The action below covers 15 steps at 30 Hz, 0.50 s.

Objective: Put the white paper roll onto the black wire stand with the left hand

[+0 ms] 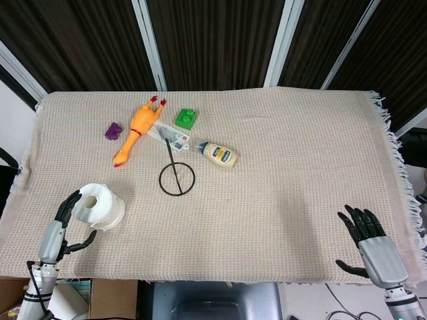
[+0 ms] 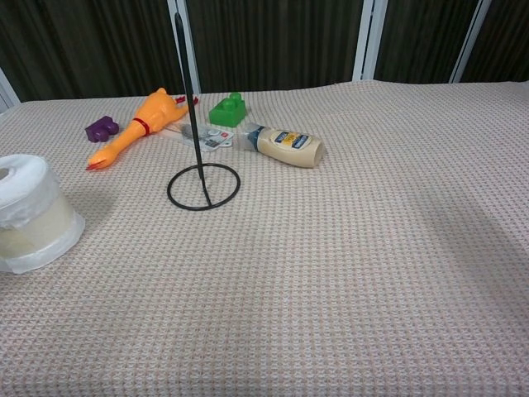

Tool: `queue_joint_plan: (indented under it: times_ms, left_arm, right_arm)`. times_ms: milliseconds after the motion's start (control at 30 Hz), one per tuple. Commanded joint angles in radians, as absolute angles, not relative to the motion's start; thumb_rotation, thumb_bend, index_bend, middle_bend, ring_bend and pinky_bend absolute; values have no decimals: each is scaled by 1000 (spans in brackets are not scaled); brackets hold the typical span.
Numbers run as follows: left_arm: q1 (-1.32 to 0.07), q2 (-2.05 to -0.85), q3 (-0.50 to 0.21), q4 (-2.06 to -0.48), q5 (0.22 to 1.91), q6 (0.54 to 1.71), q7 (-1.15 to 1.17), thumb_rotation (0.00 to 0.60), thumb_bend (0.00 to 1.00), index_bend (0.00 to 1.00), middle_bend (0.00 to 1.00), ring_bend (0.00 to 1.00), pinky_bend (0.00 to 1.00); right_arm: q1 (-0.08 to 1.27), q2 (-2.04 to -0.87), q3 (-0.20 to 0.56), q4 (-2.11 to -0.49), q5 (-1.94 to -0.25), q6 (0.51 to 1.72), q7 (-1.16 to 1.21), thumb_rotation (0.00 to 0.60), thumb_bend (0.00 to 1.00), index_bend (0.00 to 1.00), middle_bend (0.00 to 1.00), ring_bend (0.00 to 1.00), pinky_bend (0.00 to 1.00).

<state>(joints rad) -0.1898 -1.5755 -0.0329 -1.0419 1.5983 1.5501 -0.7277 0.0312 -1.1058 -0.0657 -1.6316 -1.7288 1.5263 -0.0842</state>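
Beige woven cloth (image 1: 287, 153) covers the table. White roll (image 1: 98, 206) stands on end near the front left edge, well apart from the stand (image 1: 175, 175), whose ring base lies flat with its rod upright. Right hand (image 1: 368, 241) at the front right edge, fingers spread, holding nothing. Left hand (image 1: 64, 217) just beside the roll's left side, fingers apart and curved toward it; cannot tell if they touch. Orange rubber chicken (image 1: 137, 128) lies behind the stand, mayo bottle (image 1: 219, 154) on its side to the stand's right, a card (image 1: 173, 137) between them. Green block (image 1: 186, 119) and purple block (image 1: 114, 131) sit farther back.
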Motion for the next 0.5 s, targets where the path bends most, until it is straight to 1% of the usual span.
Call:
queue_joint_plan:
  times_ms: [33, 267, 500]
  left_arm:
    - [-203, -1593, -41, -1029, 1575, 1515, -737, 600, 314, 0, 0, 0, 0]
    - [-222, -1642, -73, -985, 1528, 1471, -762, 600, 314, 0, 0, 0, 0]
    - [-241, -1667, -87, -962, 1495, 1415, -786, 600, 309, 0, 0, 0, 0]
  right_arm:
    - [31, -1105, -68, -1629, -1739, 1533, -77, 600, 142, 0, 0, 0, 0]
    - [30, -1102, -67, -1626, -1738, 1538, -66, 600, 142, 0, 0, 0, 0]
    - [27, -1099, -66, -1626, -1740, 1547, -61, 600, 142, 0, 0, 0, 0]
